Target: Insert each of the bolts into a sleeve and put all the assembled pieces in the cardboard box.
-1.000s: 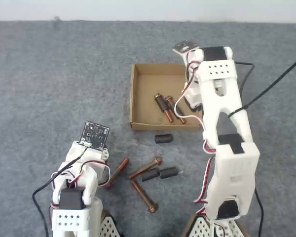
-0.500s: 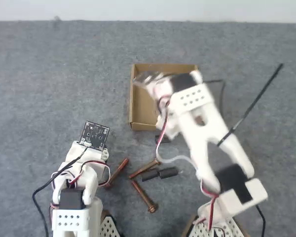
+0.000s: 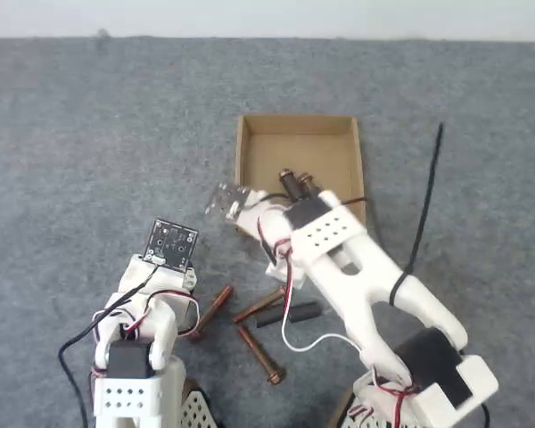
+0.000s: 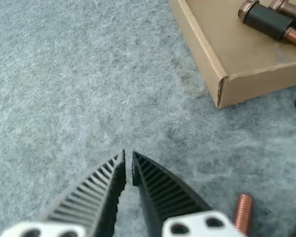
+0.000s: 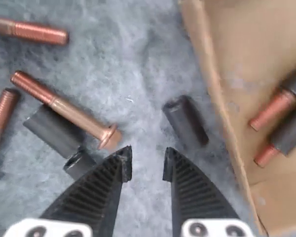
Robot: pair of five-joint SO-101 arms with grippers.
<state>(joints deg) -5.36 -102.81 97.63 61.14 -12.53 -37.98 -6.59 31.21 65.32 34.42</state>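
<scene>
My right gripper (image 5: 145, 160) is open and empty, low over the carpet, with a loose black sleeve (image 5: 185, 121) just beyond its tips beside the cardboard box (image 5: 212, 74). To one side lie a copper bolt (image 5: 64, 106) and two more sleeves (image 5: 54, 131). In the high view the right arm (image 3: 330, 241) stretches across the box's front wall (image 3: 241, 169), with three bolts (image 3: 260, 305) and sleeves (image 3: 290, 314) in front of it. Bolts fitted in sleeves (image 4: 266, 19) lie in the box. My left gripper (image 4: 128, 159) is shut and empty over bare carpet.
Grey carpet covers the table. The box corner (image 4: 222, 89) lies ahead of my left gripper, and a bolt end (image 4: 244, 212) is close beside its finger. A black cable (image 3: 428, 187) runs past the box on the right. Open carpet spreads at the left.
The right arm has swung from the box's far right side across it and down to the front-left, over the loose parts. The left arm has kept still.
</scene>
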